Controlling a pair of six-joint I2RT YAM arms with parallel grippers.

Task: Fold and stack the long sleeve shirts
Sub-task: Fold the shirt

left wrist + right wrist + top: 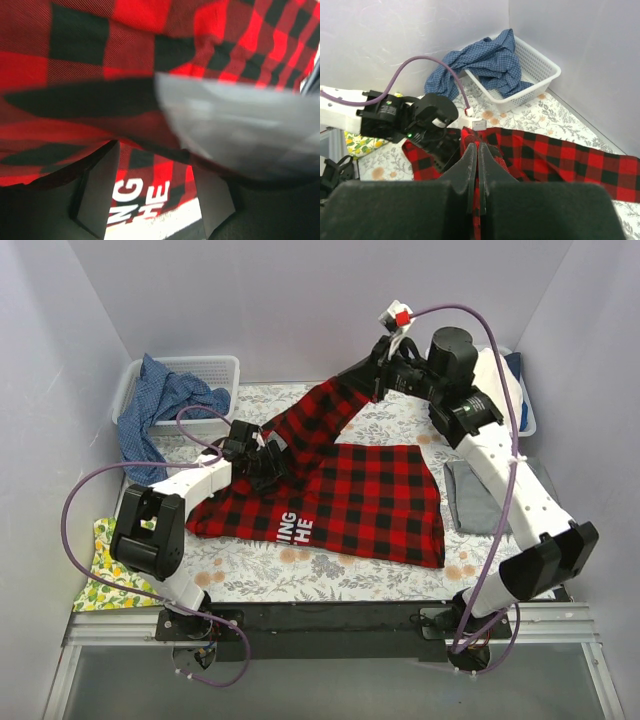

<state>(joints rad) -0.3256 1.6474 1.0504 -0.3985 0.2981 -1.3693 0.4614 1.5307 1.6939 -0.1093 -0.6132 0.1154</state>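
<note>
The red-and-black plaid long sleeve shirt [370,490] lies spread on the floral table, its white lettering near the front edge. My right gripper [381,381] is at the back, shut on a fold of the plaid [560,155] and holding it raised above the table; the right wrist view shows its jaws [477,146] pressed on the cloth. My left gripper [262,458] rests over the shirt's left part. In the left wrist view its fingers [97,192] stand apart, with plaid cloth [100,50] draped over them and lettering showing through the gap. A folded grey shirt [468,495] lies to the right.
A white basket [215,368] holding blue checked cloth [160,400] stands at the back left. Another bin with white and navy cloth [517,380] sits at the back right behind the right arm. A lemon-print cloth [105,575] lies at the left front. Walls enclose three sides.
</note>
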